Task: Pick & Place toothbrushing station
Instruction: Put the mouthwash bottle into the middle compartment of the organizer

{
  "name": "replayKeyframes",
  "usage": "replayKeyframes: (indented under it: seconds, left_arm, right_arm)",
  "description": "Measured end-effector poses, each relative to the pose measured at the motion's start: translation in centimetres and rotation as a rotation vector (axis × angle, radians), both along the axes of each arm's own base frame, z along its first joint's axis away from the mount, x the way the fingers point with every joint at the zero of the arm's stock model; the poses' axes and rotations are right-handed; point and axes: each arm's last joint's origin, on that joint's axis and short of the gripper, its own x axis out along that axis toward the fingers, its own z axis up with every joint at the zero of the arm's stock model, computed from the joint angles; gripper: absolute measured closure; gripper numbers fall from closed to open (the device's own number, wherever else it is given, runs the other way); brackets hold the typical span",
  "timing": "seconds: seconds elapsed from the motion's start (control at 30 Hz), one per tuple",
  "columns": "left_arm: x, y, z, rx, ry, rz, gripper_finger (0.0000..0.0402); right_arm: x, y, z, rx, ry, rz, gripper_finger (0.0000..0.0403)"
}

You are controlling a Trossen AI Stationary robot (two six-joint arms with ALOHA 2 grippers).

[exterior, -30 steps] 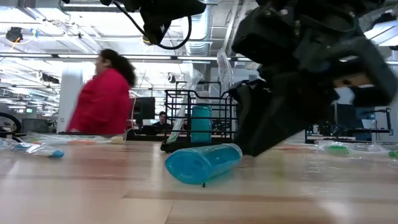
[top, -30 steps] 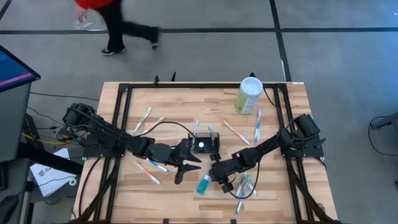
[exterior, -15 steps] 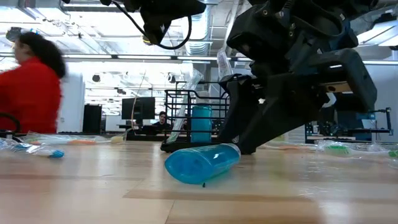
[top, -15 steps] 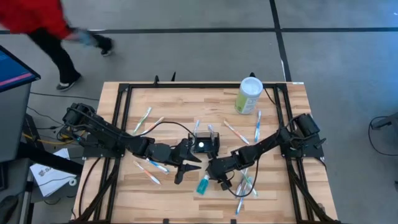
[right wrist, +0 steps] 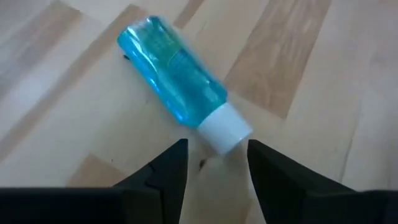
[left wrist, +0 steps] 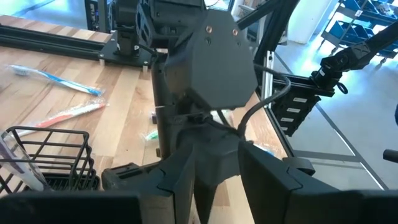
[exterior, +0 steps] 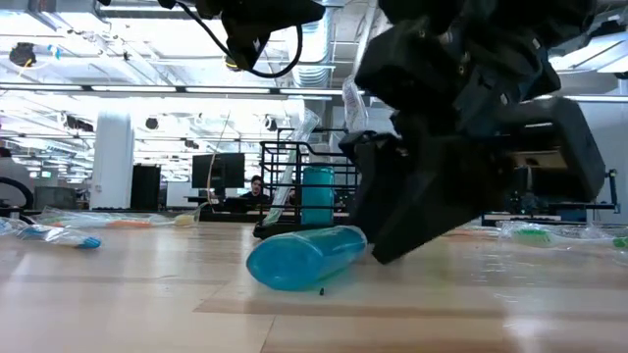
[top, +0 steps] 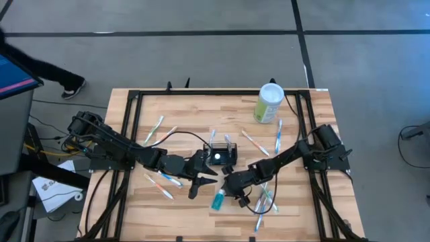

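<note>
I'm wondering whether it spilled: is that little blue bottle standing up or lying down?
Lying down. The blue bottle rests on its side on the wooden table, white cap still on.
</note>
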Motion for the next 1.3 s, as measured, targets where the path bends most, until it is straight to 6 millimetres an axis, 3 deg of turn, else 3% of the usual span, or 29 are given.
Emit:
replayKeyframes:
  seconds: [0.4, 0.9, 1.3]
  left_arm:
    - [0.0, 0.0, 0.0, 0.0, 0.0, 0.0, 0.0285]
    - [0.0, 0.0, 0.0, 0.001, 0.002, 0.0, 0.0285]
    - [0.0, 0.0, -0.1, 0.003, 0.007, 0.0, 0.0285]
  right_arm:
    - [0.5, 0.5, 0.8, 0.002, -0.022, 0.044, 0.0263]
    - [2.2, 0.6, 3.1, -0.112, -0.019, 0.143, 0.0233]
    - [2.3, 1.0, 3.6, -0.164, -0.012, 0.207, 0.0253]
